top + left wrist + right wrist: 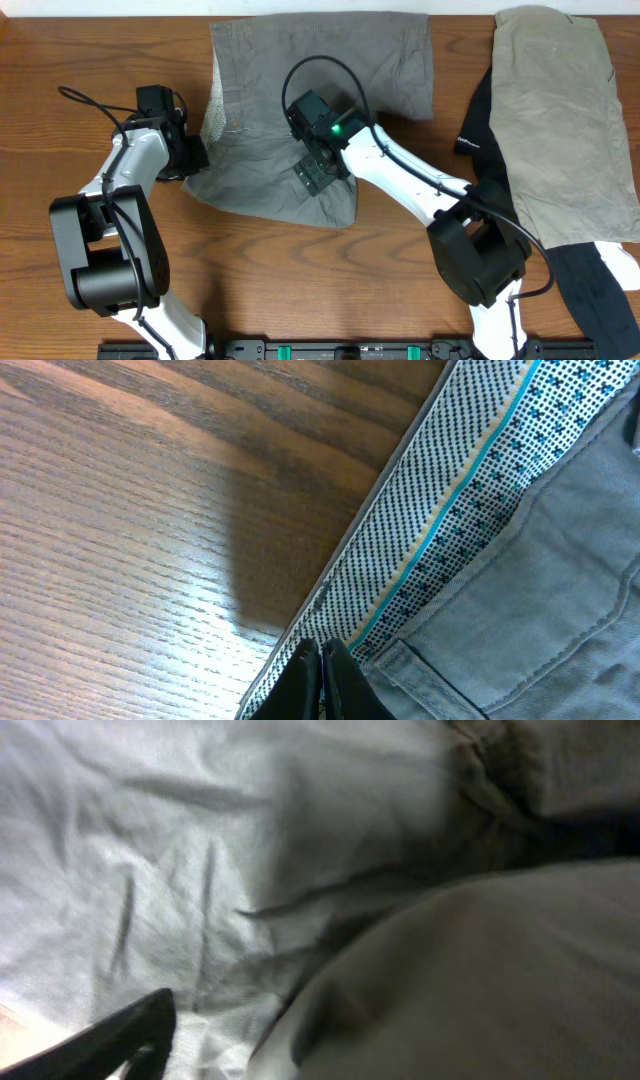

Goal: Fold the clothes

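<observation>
- The grey shorts [300,80] lie wrinkled at 12 o'clock on the worktop [90,60]. The speckled waistband lining [450,510] is turned out along their 9 o'clock edge.
- The left end effector [192,158] sits at that edge with its fingertips [300,685] pressed together. Whether any cloth is nipped between them cannot be told.
- The right end effector [320,178] hovers over the lower flap at 6 o'clock. Only one finger [120,1032] shows, far to the side of the wrist view, so the jaws stand apart and hold nothing.
- Judged step: a fold is in hand, and the flap lies uneven.
- Next move: a fresh grasp on the hem, carried across squarely.
- A khaki garment [560,120] and a black garment [480,110] lie at 3 o'clock, outside this task.
</observation>
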Robot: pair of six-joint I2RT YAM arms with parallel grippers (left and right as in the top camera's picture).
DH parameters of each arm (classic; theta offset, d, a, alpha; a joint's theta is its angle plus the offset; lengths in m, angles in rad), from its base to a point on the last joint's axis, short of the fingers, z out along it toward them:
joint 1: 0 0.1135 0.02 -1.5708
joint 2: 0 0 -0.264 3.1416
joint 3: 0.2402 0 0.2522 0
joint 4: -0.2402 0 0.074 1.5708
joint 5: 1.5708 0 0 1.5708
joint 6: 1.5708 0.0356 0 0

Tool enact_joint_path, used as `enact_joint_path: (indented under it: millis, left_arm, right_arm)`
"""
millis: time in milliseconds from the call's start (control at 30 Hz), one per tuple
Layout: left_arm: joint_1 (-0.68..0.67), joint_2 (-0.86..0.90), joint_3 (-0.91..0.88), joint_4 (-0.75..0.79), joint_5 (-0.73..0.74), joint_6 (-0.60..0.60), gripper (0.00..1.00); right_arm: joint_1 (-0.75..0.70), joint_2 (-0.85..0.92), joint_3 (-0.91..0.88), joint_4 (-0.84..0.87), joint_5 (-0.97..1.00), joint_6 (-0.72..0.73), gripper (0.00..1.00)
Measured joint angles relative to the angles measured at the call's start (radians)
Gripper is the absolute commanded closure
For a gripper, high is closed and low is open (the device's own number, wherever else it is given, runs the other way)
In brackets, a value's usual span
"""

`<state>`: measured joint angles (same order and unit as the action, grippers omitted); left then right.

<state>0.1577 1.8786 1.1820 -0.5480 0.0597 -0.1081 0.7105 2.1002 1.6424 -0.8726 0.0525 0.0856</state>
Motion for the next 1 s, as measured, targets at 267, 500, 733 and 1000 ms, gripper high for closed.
enact_joint_path:
  millis: [267,500,733,1000]
  left_arm:
    - [0.000,0.000,0.000,0.004,0.000,0.000,0.94]
    - [0.000,0.000,0.000,0.005,0.000,0.000,0.94]
    - [0.000,0.000,0.000,0.005,0.000,0.000,0.94]
    - [0.000,0.000,0.000,0.006,0.000,0.000,0.94]
  right_arm:
    - [-0.007,0.000,0.099,-0.153,-0.016,-0.023,0.01]
    - [-0.137,-0.002,0.161,-0.283,-0.158,-0.022,0.13]
    - [-0.263,-0.002,0.161,-0.319,-0.365,-0.068,0.27]
    - [-0.241,-0.001,0.161,-0.050,-0.512,-0.122,0.40]
